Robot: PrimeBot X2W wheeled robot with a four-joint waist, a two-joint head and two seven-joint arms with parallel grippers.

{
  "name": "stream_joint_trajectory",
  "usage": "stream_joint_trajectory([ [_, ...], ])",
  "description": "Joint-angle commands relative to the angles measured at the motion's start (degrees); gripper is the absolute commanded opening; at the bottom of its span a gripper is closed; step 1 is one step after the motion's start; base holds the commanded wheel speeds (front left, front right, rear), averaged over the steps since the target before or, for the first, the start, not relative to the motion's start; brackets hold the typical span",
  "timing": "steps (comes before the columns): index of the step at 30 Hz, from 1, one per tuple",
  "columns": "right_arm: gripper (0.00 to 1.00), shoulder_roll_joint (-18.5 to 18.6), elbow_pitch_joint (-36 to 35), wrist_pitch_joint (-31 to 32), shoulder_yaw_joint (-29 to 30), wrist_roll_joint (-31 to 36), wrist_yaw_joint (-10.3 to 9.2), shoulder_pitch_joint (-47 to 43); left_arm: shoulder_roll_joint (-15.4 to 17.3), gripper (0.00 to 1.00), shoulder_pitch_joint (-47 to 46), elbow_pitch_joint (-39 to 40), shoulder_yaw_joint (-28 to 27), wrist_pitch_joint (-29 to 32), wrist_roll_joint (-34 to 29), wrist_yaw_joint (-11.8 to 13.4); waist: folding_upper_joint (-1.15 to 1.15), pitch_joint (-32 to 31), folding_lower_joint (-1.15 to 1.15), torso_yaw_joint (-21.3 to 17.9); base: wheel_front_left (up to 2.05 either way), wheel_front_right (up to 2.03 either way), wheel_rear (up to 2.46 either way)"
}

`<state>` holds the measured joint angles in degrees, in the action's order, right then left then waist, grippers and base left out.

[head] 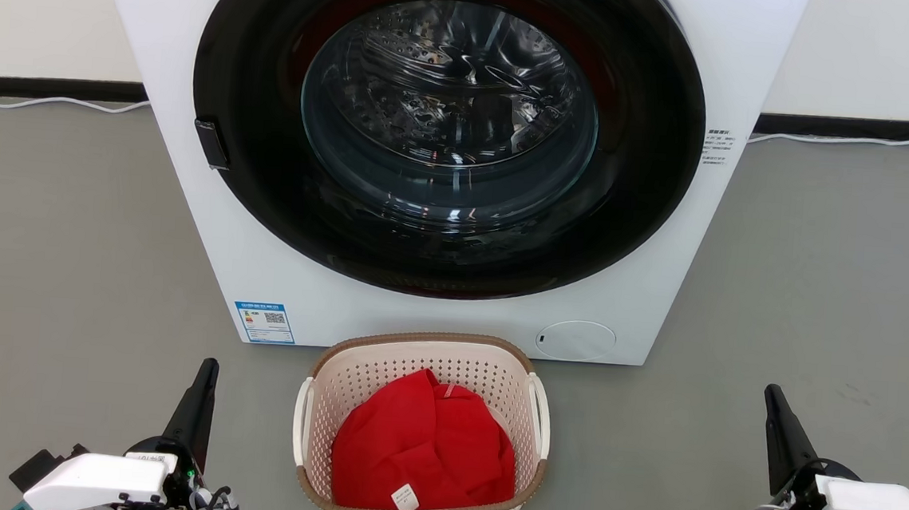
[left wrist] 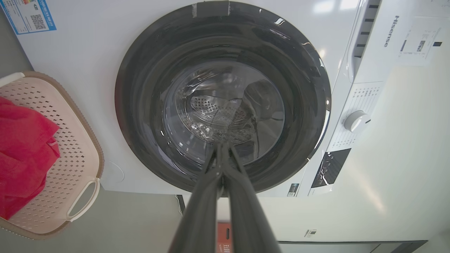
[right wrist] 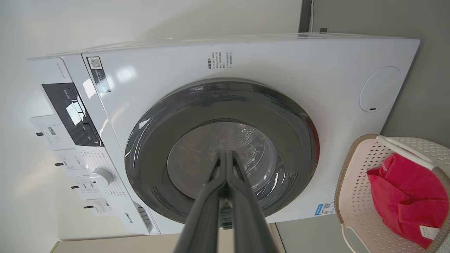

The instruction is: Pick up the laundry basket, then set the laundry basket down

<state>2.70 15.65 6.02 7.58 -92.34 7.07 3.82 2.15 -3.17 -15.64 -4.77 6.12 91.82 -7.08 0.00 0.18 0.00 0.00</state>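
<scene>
On the left, our left tool [head: 209, 370] has its two dark fingers pressed together, holding nothing, and it points up toward the white front-loading washing machine [head: 659, 301]. To its right, the small cream-white perforated plastic laundry basket [head: 382, 370] with a brown woven-look rim stands on the grey floor [head: 62, 259], just before the machine, with a red cloth [head: 425, 445] inside. Its long axis runs left to right, so one white handle [head: 300, 420] faces each tool. Further right, our right tool [head: 772, 397] is closed and empty too. We judge the left tool nearer to the basket; both must go inward. The head view gives both handles together, while the wrist views add the machine's round knob [left wrist: 355, 120], which the head view cuts off
</scene>
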Motion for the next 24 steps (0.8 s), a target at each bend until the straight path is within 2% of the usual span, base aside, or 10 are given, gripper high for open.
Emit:
stream_joint_trajectory([
  [1, 0.0, 0.18, -1.63, 0.46, -1.07, 0.15, 0.42, 2.36, 0.73, 0.0, -3.01, 1.61, -1.72, 0.34, 0.37, -0.41, 0.0, 0.0, 0.0, 0.0, 0.0, 0.0, 0.0],
  [24, 0.0, 0.18, -1.63, 0.46, -1.07, 0.15, 0.42, 2.36, 0.73, 0.0, -3.01, 1.61, -1.72, 0.34, 0.37, -0.41, 0.0, 0.0, 0.0, 0.0, 0.0, 0.0, 0.0],
])
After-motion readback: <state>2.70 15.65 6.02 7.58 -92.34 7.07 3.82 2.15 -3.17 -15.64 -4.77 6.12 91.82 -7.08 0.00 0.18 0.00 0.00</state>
